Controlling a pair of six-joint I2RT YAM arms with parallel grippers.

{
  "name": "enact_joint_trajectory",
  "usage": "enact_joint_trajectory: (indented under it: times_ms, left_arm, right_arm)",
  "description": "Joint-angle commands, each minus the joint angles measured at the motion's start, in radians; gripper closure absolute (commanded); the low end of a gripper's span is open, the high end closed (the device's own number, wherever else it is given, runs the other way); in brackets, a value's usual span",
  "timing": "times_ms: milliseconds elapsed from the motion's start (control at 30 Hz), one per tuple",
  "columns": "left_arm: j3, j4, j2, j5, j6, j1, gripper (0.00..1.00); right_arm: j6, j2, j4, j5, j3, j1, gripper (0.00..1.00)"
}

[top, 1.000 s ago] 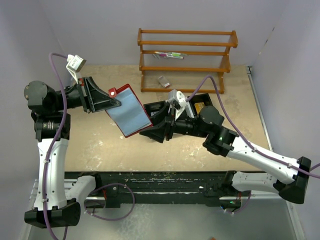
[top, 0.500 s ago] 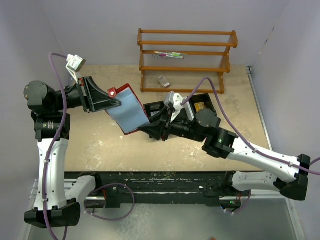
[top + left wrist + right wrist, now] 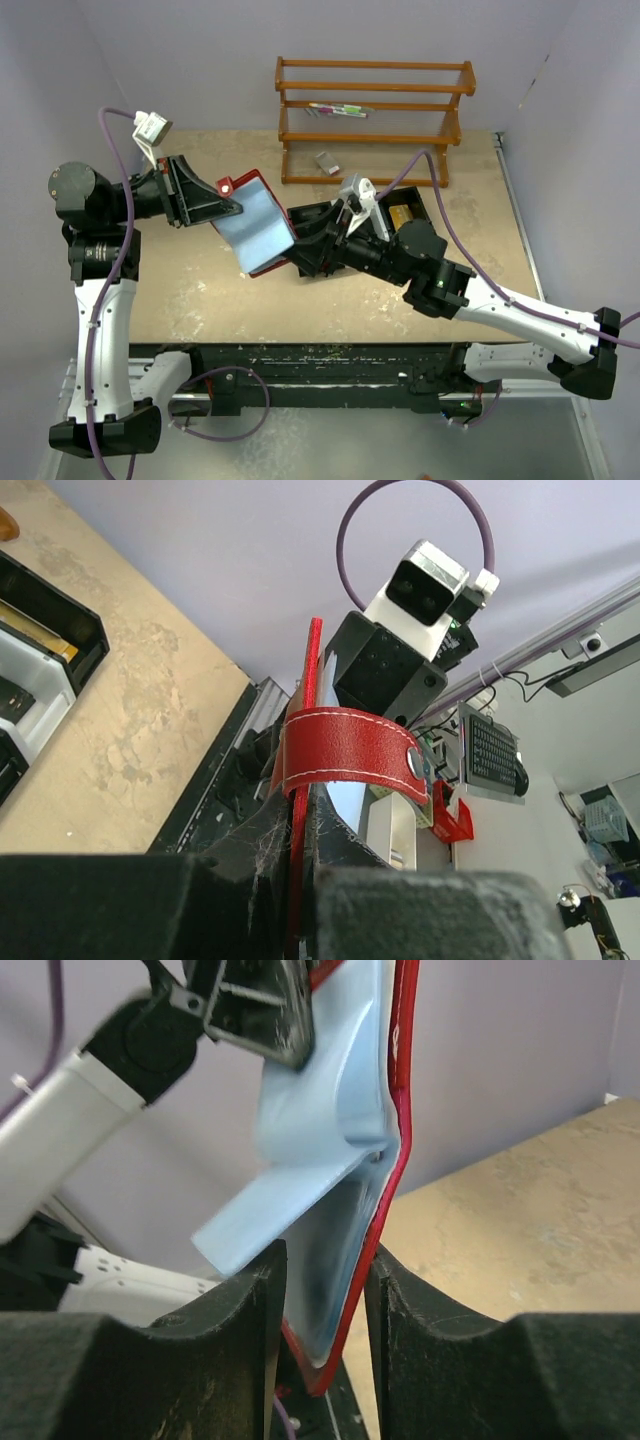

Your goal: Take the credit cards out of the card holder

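The red card holder (image 3: 255, 225) hangs open in mid-air above the bench (image 3: 200, 300), between the two arms, its pale blue inner sleeve (image 3: 320, 1110) turned up toward the overhead camera. The left gripper (image 3: 236, 207) has its jaws clenched on the holder's upper-left edge, where the red snap tab (image 3: 345, 750) loops across beside the fingers. At the opposite lower corner, the right gripper (image 3: 320, 1260) has its jaws set astride the holder, one finger on the sleeve side and one on the red outer side; whether they press on it or merely bracket it cannot be told. A flap of the pale sleeve bends out to one side. Behind the right arm a black-and-white tray (image 3: 405, 200) rests on the bench, with a wooden rack (image 3: 375, 120) standing beyond it against the back wall.
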Motion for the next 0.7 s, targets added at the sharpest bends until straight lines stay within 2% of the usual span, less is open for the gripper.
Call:
enact_joint_trajectory:
  times_ms: [0,333,500,667]
  left_arm:
    - [0.012,0.002,-0.020,0.003,0.025,0.000,1.00]
    - [0.015,-0.088,-0.039,0.007,0.141,0.000,1.00]
    - [0.019,-0.146,-0.052,0.015,0.226,0.000,1.00]
    - [0.018,-0.255,-0.051,0.036,0.326,-0.001,0.99]
  right_arm:
    - [0.129,0.000,0.163,-0.003,0.013,0.002,0.60]
    - [0.309,0.098,0.170,-0.051,0.093,0.002,0.59]
    - [0.350,0.135,0.175,-0.063,0.135,0.001,0.69]
    - [0.355,0.138,0.180,-0.066,0.153,0.000,0.72]
